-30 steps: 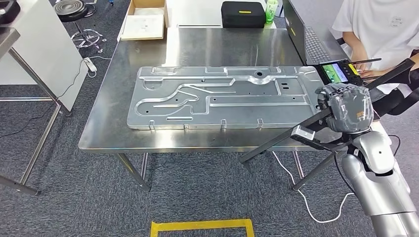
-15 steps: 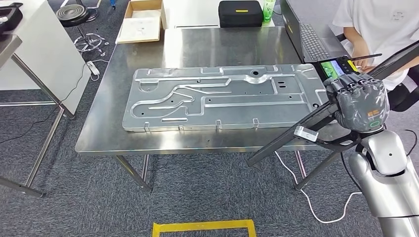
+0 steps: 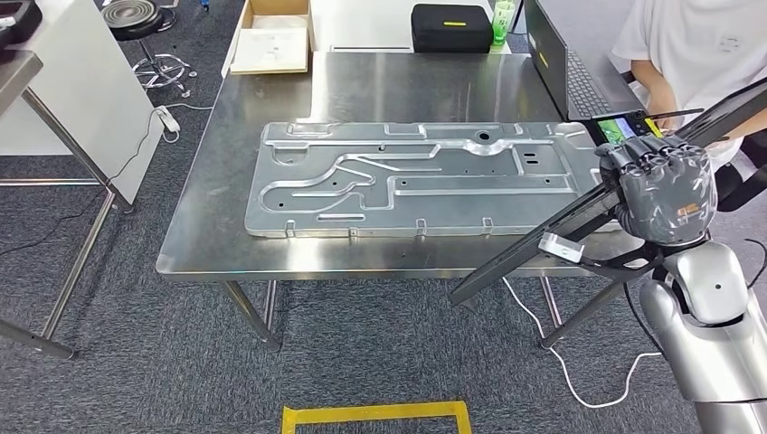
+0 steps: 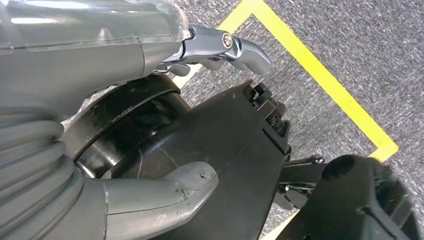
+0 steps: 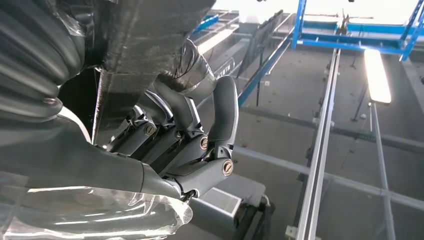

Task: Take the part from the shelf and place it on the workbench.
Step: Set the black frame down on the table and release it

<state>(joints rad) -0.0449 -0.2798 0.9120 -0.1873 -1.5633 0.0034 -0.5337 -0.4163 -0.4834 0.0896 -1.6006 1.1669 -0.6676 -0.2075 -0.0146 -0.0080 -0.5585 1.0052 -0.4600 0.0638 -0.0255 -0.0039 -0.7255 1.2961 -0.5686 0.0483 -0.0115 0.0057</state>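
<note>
1. Head view: the right robot hand (image 3: 665, 192) has its fingers curled around a long black frame part (image 3: 579, 221), held over the right end of the steel desk (image 3: 407, 86).
2. A large stamped metal panel (image 3: 416, 178) lies flat on the desk.
3. Left robot hand (image 4: 100, 75) hangs over yellow floor tape (image 4: 320, 65); whether its fingers are spread, I cannot tell.
4. No writing is legible.

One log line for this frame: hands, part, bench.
right hand: grips black part beside workbench | left hand: holds nothing | bench: metal panel
</note>
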